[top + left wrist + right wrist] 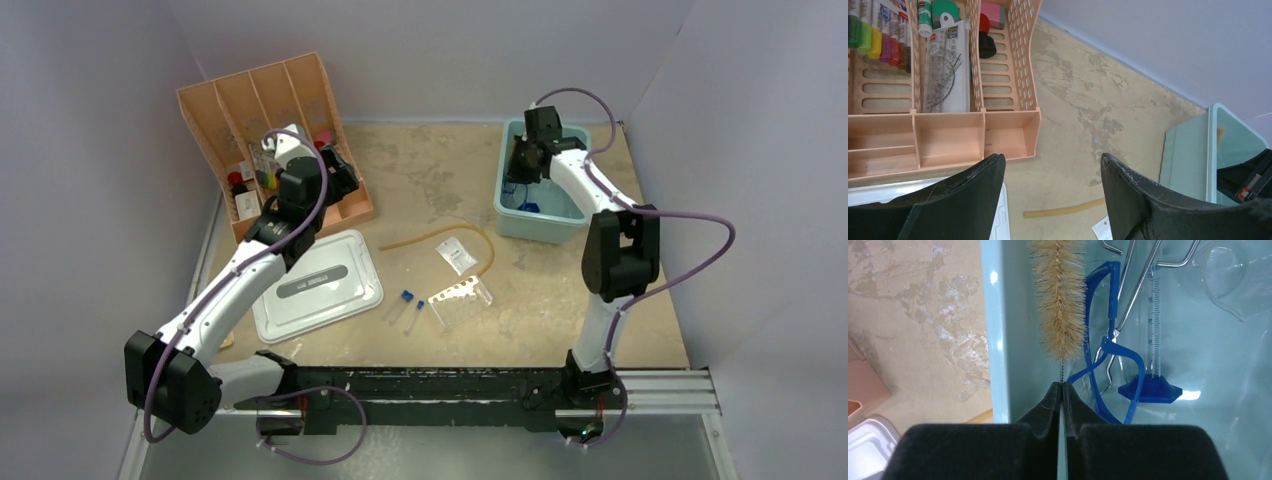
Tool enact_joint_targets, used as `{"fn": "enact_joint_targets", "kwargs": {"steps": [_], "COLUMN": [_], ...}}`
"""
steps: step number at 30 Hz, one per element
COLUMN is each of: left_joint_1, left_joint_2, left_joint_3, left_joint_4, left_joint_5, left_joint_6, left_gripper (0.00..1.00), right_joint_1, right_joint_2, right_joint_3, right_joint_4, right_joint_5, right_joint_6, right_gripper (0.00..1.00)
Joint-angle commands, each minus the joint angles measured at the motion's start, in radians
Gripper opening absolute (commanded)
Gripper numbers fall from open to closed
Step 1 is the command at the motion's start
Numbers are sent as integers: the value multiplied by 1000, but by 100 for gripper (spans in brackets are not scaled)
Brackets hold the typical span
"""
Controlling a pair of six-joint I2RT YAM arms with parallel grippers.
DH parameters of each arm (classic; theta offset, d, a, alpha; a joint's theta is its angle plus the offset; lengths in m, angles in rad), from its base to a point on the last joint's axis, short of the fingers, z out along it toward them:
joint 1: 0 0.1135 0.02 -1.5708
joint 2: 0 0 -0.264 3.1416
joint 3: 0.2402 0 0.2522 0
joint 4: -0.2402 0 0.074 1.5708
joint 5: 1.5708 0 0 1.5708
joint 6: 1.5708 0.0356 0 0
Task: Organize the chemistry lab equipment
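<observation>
Brush (pixel 1062 300) in right gripper (pixel 1061 390) over bin (pixel 998 315)

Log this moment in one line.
right gripper shut on brush in teal bin | left gripper open near organizer | tube, rack, packet on table

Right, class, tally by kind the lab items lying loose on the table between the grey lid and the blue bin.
Test tubes: 2
Rack: 1
Packet: 1
Rubber tube: 1
Total: 5
</observation>
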Motion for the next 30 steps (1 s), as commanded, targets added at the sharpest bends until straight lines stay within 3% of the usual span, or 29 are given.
{"fn": "enact_joint_targets", "kwargs": {"steps": [1, 6, 14, 21, 30], "left_joint_1": [7, 7, 7, 7, 7], "left_joint_2": [2, 14, 26, 35, 29], "left_joint_3": [2, 10, 8, 3, 5], "left_joint_4": [40, 40, 53, 69, 61], "left_joint_5": [-15, -15, -16, 0, -6], "left_joint_6": [12, 13, 2, -19, -25], "left_gripper": [70, 70, 70, 70, 69], "right_joint_1": [-5, -5, -3, 43, 266], "right_joint_2": [-6, -49, -142, -223, -223], "right_joint_3": [66, 57, 57, 33, 23], "right_joint_4": [-24, -8, 11, 26, 55], "right_joint_5": [-22, 20, 103, 68, -17], "right_joint_6": [24, 28, -25, -127, -338], "right_gripper": [10, 30, 32, 34, 55]}}
